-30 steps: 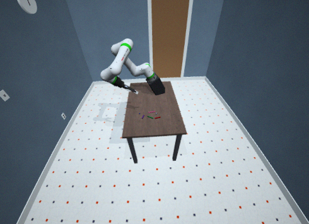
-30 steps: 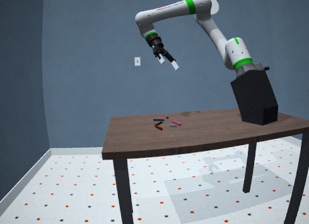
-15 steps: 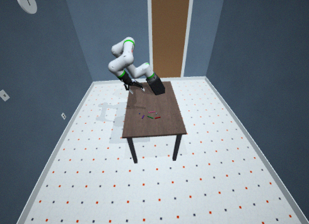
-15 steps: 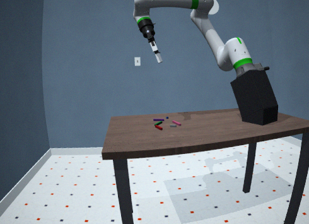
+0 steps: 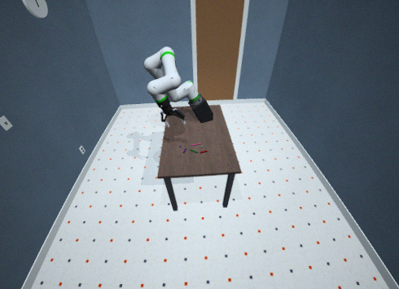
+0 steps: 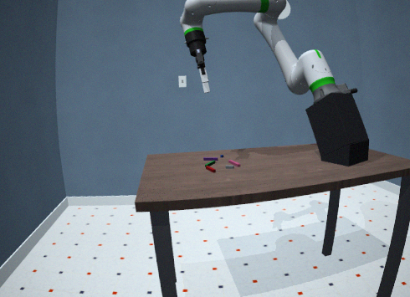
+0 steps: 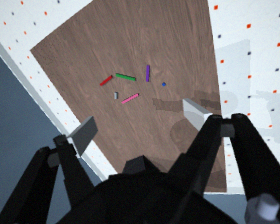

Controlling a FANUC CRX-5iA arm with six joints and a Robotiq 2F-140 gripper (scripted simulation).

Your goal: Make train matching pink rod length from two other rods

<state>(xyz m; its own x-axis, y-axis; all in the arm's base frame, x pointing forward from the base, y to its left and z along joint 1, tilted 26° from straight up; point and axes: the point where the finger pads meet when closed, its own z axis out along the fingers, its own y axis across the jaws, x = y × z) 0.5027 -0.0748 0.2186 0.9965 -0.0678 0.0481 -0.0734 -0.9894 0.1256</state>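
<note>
Six small rods lie flat and apart near the middle of the brown table (image 5: 212, 164) (image 6: 284, 177) (image 7: 101, 35). They are the pink rod (image 5: 195, 144) (image 6: 234, 162) (image 7: 130, 98), a short grey rod (image 5: 202, 146) (image 6: 229, 166) (image 7: 116, 95), a red rod (image 5: 203, 151) (image 6: 211, 169) (image 7: 106, 80), a green rod (image 5: 194, 151) (image 6: 210, 163) (image 7: 125, 77), a purple rod (image 5: 185, 151) (image 6: 210, 159) (image 7: 147, 73) and a tiny blue rod (image 5: 180, 146) (image 6: 222, 156) (image 7: 163, 84). My gripper (image 5: 174, 120) (image 6: 205, 84) (image 7: 138, 115) is open and empty. It hangs high above the table's far left part, well away from the rods.
The arm's black base block (image 5: 202, 109) (image 6: 339, 131) stands on the table's far end. The table's left edge lies far below the gripper. A brown door (image 5: 220, 46) is in the back wall.
</note>
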